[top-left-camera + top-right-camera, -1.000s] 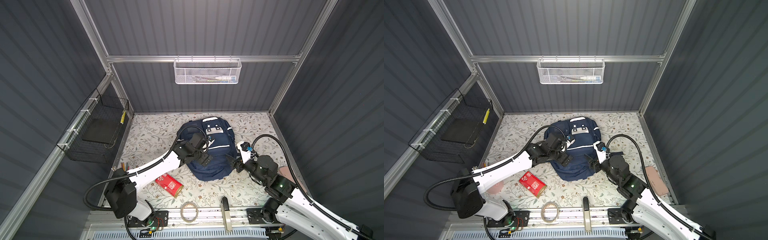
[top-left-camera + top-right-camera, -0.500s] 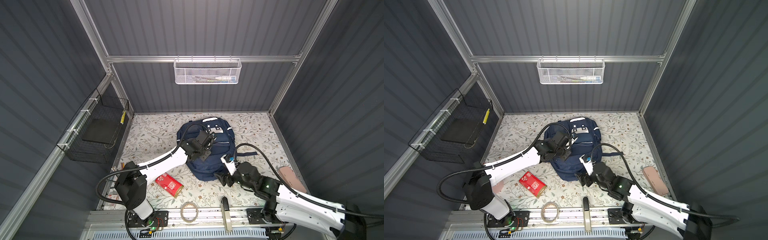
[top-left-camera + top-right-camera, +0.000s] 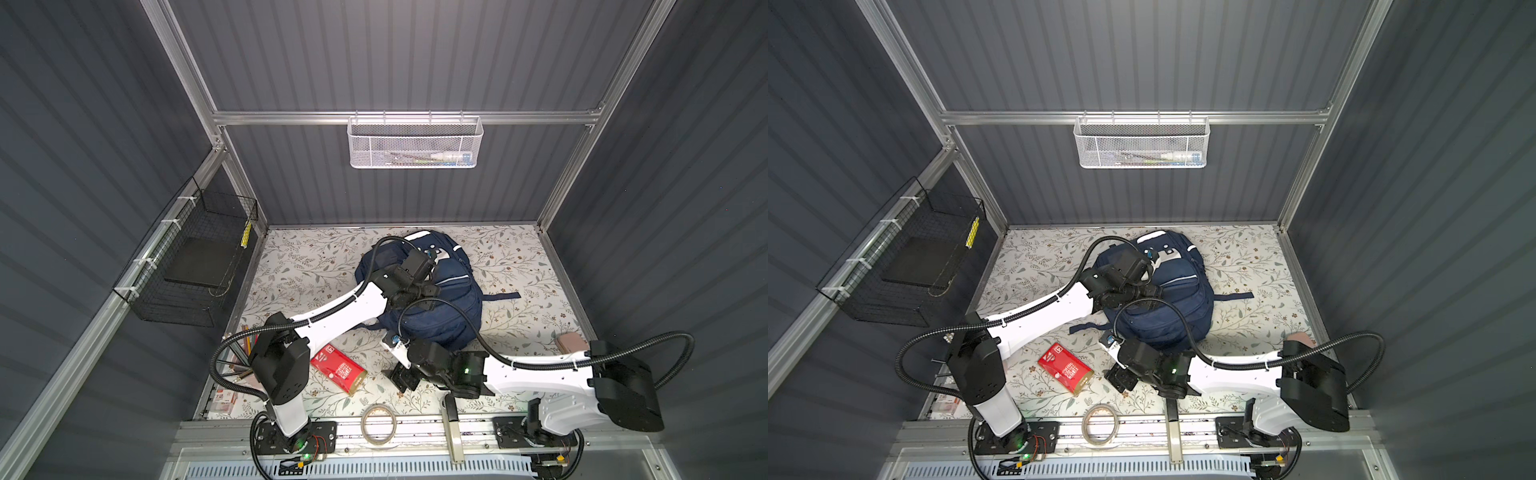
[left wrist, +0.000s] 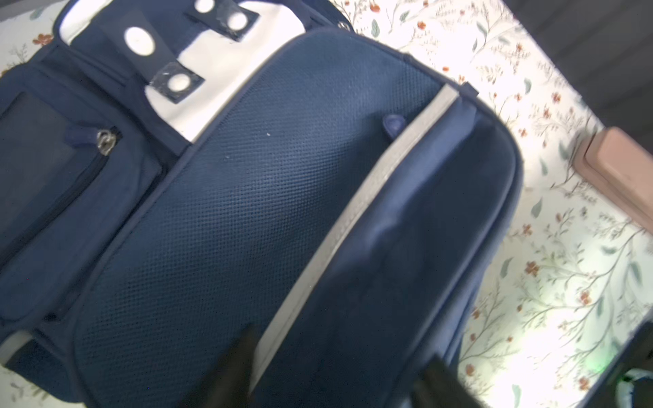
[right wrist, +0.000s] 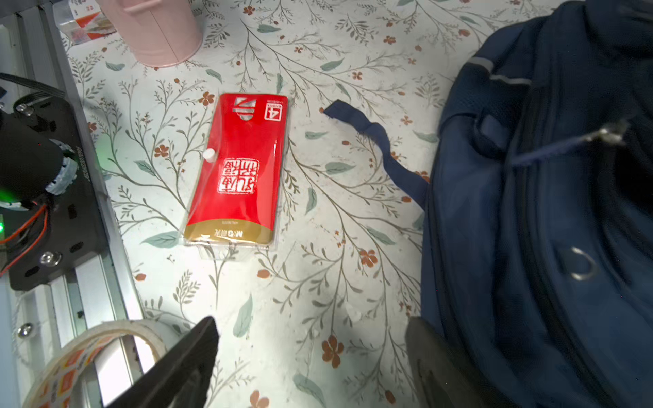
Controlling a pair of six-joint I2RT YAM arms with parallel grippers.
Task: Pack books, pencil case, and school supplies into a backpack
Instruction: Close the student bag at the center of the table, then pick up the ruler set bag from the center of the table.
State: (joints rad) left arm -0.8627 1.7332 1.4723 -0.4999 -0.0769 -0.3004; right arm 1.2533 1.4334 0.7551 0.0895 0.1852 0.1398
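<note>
The navy backpack (image 3: 446, 309) (image 3: 1177, 307) lies on the floral mat, its white patch toward the back wall. My left gripper (image 4: 339, 374) hovers open over its front pocket (image 4: 247, 219), one finger on each side of a grey stripe (image 4: 357, 208), holding nothing. Low over the mat in front of the bag, my right gripper (image 3: 401, 378) (image 5: 312, 353) stands open and empty. The red gold-ended pack (image 3: 338, 370) (image 3: 1065, 369) (image 5: 236, 169) lies flat just beyond it. The books and the pencil case are out of view.
A tape roll (image 3: 378, 424) (image 5: 88, 353) rests on the front rail. A pink cup (image 5: 155, 28) stands at the front left, a pinkish flat case (image 3: 571, 343) (image 4: 618, 169) at the right. A loose backpack strap (image 5: 381, 148) trails on the mat. Wire baskets hang on the walls.
My right arm has swung from the backpack's right side round to the front, down near the red pack. My left arm has reached further over the backpack.
</note>
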